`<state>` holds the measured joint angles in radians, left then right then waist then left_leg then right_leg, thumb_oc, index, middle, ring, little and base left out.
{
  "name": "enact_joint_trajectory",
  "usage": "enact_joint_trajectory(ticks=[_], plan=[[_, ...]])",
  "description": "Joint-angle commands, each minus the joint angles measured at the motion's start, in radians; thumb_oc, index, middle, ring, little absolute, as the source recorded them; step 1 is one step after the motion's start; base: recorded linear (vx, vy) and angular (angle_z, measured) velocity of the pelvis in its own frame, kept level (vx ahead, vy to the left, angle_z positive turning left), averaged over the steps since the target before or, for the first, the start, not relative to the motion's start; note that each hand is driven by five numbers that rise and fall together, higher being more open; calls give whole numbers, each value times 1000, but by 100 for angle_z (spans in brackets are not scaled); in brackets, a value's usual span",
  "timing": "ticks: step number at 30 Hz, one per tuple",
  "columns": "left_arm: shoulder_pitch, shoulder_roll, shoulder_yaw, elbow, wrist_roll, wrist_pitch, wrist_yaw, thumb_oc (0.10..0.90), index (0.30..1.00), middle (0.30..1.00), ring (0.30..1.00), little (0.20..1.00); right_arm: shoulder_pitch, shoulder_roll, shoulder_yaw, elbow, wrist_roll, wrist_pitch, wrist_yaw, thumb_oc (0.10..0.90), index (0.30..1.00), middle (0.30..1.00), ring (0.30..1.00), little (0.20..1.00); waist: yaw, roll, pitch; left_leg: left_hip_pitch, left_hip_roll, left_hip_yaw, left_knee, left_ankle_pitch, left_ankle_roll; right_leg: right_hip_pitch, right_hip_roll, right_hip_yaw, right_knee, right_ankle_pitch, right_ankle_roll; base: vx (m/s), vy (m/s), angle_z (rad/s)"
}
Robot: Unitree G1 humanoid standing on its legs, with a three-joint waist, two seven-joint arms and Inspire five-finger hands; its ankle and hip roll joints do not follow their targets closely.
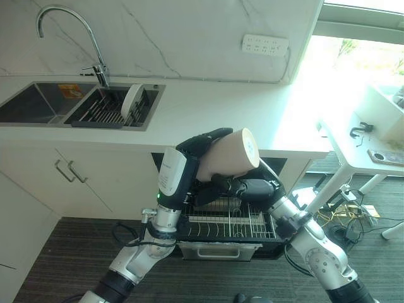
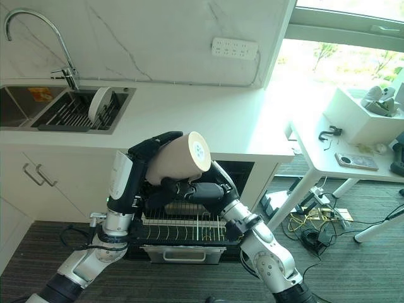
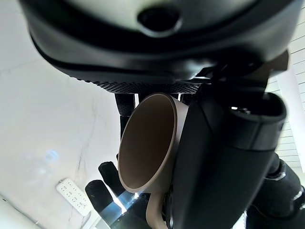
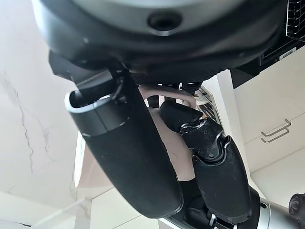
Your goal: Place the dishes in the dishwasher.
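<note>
A beige mug (image 1: 228,153) lies on its side in the air, above the pulled-out dishwasher rack (image 1: 227,225), its base turned toward the robot's right and its open mouth toward the left. The left hand (image 1: 201,146) has its dark fingers curled over the top of the mug, and the left wrist view looks straight into the mug's hollow (image 3: 145,143) with the thumb pressed along its side. That arm rises nearly upright from the lower left, its wrist bent so that the hand lies across the mug.

The right hand (image 2: 189,189) reaches in from the lower right, forearm slanting up and to the left, and sits just under the mug. In the right wrist view its thumb and fingers (image 4: 190,121) are still open around the mug's handle and lower wall, so only the left hand grips the mug.

Behind them runs the white bench (image 1: 214,113) with a steel sink (image 1: 44,104) set into it. A white plate (image 1: 131,101) stands on edge in the sink's drying rack (image 1: 104,112), below a curved tap (image 1: 69,31). A white side table (image 2: 328,154) stands close by on the right.
</note>
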<state>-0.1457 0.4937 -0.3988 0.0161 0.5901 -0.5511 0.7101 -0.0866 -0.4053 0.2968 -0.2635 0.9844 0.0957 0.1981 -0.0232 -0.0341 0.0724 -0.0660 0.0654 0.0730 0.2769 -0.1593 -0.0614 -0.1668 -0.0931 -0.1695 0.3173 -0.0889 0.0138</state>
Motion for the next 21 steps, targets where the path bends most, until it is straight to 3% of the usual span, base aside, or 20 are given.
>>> enact_joint_trajectory(ticks=[1, 21], plan=[[-104, 9, -47, -7, -22, -78, 15, 400, 300, 300, 300, 300, -145, 60, -81, -133, 53, -123, 9, 800, 900, 900, 900, 900, 6, -6, -41, 15, 69, 47, 23, -111, 12, 95, -57, 10, -17, -107, 116, -2, 7, -3], [-82, -2, -43, 34, -32, -107, -7, 400, 300, 300, 300, 300, -149, 84, -133, -157, 82, -188, 21, 800, 900, 900, 900, 900, 8, -5, -44, 14, 70, 48, 23, -111, 13, 95, -56, 12, -17, -108, 114, 0, 0, 0]])
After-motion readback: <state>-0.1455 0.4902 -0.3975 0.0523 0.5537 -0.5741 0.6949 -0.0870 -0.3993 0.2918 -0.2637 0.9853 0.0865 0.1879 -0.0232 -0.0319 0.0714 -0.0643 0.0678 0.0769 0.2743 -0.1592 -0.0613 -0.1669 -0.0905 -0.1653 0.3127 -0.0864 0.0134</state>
